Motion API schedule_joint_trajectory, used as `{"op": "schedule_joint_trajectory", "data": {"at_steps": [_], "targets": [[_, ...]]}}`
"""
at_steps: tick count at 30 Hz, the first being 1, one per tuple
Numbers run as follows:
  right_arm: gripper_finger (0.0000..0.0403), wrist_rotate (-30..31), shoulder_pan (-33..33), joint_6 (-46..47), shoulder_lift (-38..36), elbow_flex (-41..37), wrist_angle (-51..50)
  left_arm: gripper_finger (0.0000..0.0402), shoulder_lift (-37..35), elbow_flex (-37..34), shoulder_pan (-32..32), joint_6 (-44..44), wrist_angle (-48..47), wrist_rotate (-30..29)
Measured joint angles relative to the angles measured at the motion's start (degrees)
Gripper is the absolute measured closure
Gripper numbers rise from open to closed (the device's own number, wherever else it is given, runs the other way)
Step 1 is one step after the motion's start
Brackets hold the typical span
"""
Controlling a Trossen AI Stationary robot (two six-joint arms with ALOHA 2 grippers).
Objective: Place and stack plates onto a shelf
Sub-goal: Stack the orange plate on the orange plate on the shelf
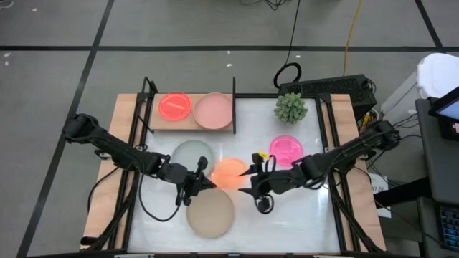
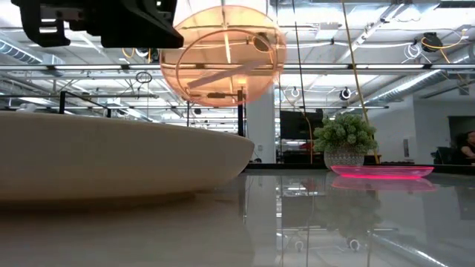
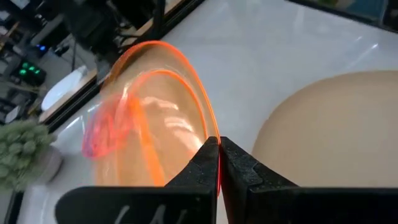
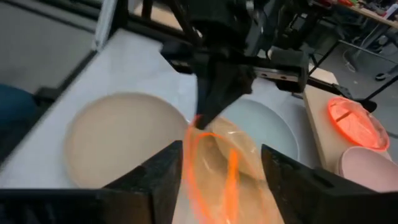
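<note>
A small translucent orange plate (image 1: 229,172) hangs above the middle of the table, between my two grippers; the low view shows it clear of the tabletop (image 2: 226,55). My left gripper (image 1: 209,179) is shut on its left rim. My right gripper (image 1: 249,178) is open, its two fingers (image 4: 158,180) standing on either side of the plate's right rim (image 4: 214,168). On the wooden shelf (image 1: 154,127) at the far left sit a neon red plate (image 1: 174,106) and a pale pink plate (image 1: 214,110). A grey-green plate (image 1: 191,153), a beige plate (image 1: 211,212) and a neon pink plate (image 1: 285,149) lie flat on the table. My left gripper pinches the orange plate's rim (image 3: 213,140) between its two fingertips (image 3: 202,162), one on each face. The fingers come from the table's left, slanting a little downward. The plate stands tilted on edge beyond the fingers, lifted clear of the table.
A spiky green plant (image 1: 291,107) in a pot stands at the far right. The beige plate lies right under the held plate's near side, the grey-green one just behind my left gripper. The shelf's black uprights (image 1: 234,93) rise at its ends.
</note>
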Motion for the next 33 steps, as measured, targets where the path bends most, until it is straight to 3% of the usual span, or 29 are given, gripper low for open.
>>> {"op": "schedule_joint_trajectory", "data": {"at_steps": [7, 19, 24, 33], "targets": [[0.0193, 0.1, 1.6, 4.5, -4.2, 0.0, -4.1, 0.0396, -7.2, 0.0, -0.1, -2.3, -6.4, -2.5], [0.0197, 7.4, 5.5, 6.6, -6.6, 0.0, -10.0, 0.0396, -22.2, 0.0, 1.5, -11.1, -32.4, -19.9], [0.0197, 7.4, 5.6, 6.6, -6.9, 0.0, -10.4, 0.0396, -25.5, 0.0, 7.0, -14.6, -39.1, -26.4], [0.0197, 7.4, 5.6, 6.4, -6.8, 0.0, -10.4, 0.0396, -25.9, 0.0, 23.0, -16.4, -41.4, -26.7]]}}
